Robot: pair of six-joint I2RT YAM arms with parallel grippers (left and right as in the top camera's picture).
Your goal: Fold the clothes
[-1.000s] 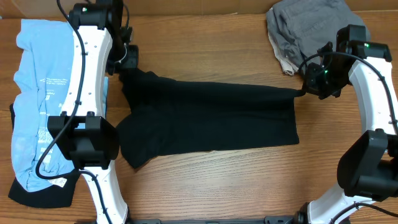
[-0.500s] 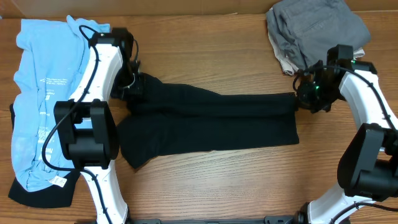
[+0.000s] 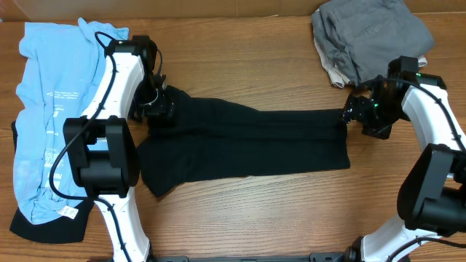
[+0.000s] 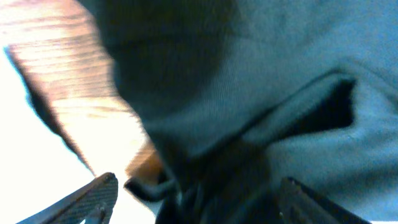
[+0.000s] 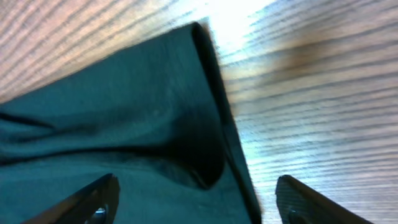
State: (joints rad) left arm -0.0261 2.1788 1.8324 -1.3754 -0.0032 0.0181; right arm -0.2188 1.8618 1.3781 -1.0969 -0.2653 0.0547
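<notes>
A black garment (image 3: pixel 247 142) lies flat across the middle of the table, its upper edge folded down over itself into a long band. My left gripper (image 3: pixel 159 108) hovers low over the garment's left end, jaws open; in the left wrist view the left gripper (image 4: pixel 199 188) straddles rumpled black cloth (image 4: pixel 267 93) without pinching it. My right gripper (image 3: pixel 351 115) stands open at the garment's right end. In the right wrist view the right gripper (image 5: pixel 198 186) spans the folded corner of the cloth (image 5: pixel 124 112), fingers apart on either side.
A light blue garment (image 3: pixel 47 109) lies along the left edge over another dark piece (image 3: pixel 44 229). A pile of grey clothes (image 3: pixel 368 33) sits at the back right. Bare wooden table (image 3: pixel 255 218) shows in front of the black garment.
Both grippers carried the garment's upper edge down toward me, then opened and let it go. The fold now rests on the garment.
</notes>
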